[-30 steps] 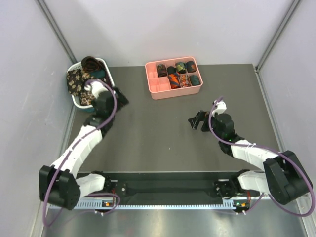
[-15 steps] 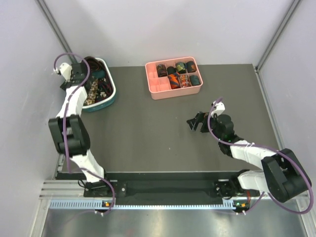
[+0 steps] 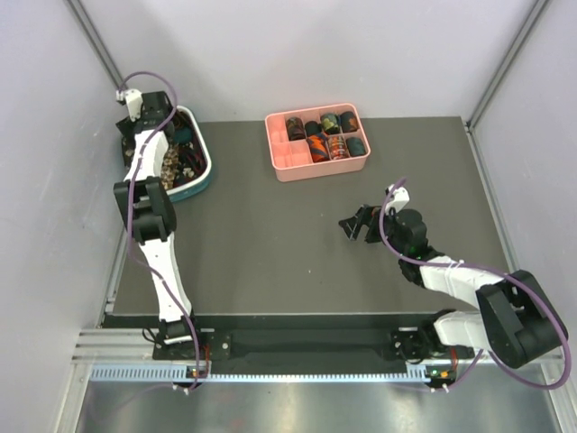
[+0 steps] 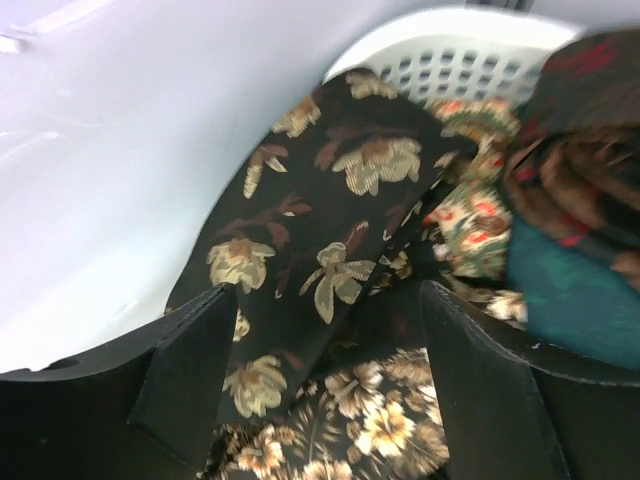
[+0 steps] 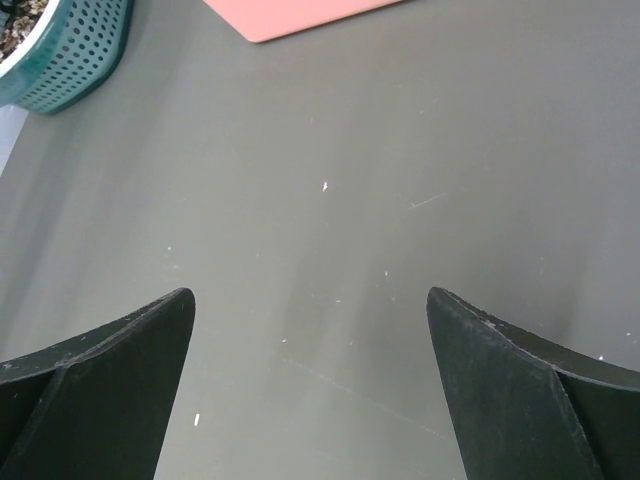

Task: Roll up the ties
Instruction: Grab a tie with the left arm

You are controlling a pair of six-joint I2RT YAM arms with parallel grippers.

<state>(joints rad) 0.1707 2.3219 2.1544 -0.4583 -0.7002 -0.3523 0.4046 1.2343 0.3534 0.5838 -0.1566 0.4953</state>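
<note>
Several loose ties (image 3: 174, 155) lie heaped in the white-and-teal basket (image 3: 204, 175) at the far left. My left gripper (image 3: 164, 124) hangs over that heap. In the left wrist view a dark tie with beige flowers (image 4: 330, 190) runs between the open jaws of the left gripper (image 4: 325, 292), and more floral fabric (image 4: 400, 420) lies under it. The fingers (image 4: 190, 370) stand apart on either side of the cloth without pinching it. Rolled ties (image 3: 329, 135) fill part of the pink tray (image 3: 287, 163). My right gripper (image 3: 353, 222) hovers open and holding nothing over the bare mat (image 5: 310, 295).
The basket's white slotted rim (image 4: 450, 60) sits close to the left wall. A teal cloth (image 4: 570, 290) lies in the basket's right side. The right wrist view catches the basket's teal corner (image 5: 70, 50) and the tray's edge (image 5: 300, 15).
The left arm has swung from beside the basket down and round to its far left side, bringing the gripper over the ties with its jaws somewhat narrower. The right arm has stayed put.
</note>
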